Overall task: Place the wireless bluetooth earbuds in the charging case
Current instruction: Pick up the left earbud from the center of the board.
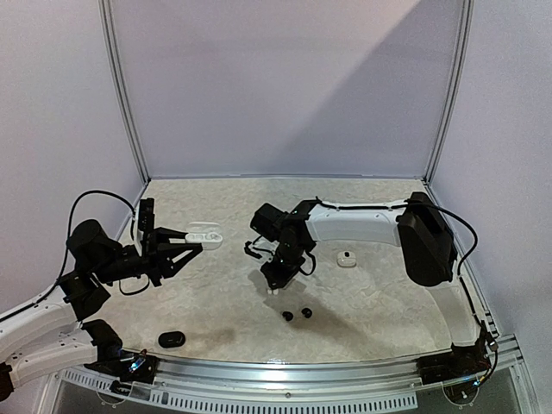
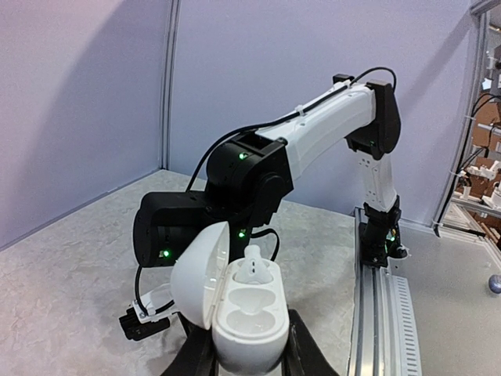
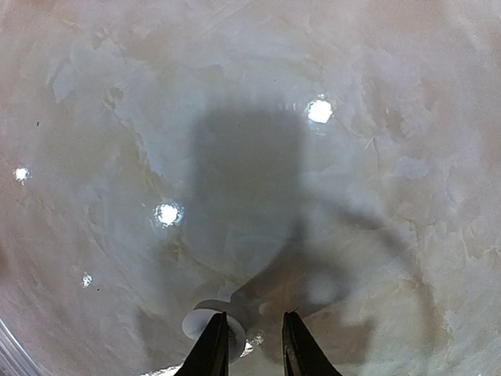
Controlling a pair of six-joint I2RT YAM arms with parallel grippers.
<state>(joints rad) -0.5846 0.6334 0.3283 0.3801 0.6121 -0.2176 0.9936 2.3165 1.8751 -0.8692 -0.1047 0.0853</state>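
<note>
My left gripper is shut on the open white charging case, held up off the table. The case's lid is swung to the back. One white earbud sits in its far slot and the near slot is empty. My right gripper points straight down at the table with its jaws a narrow gap apart. A white earbud lies at the tip of its left finger, partly hidden by it. Two black earbuds lie on the table just in front of the right gripper.
A shut black case lies near the front left edge. A small white object rests right of the right gripper. The right arm reaches across the middle of the table. A metal rail runs along the near edge.
</note>
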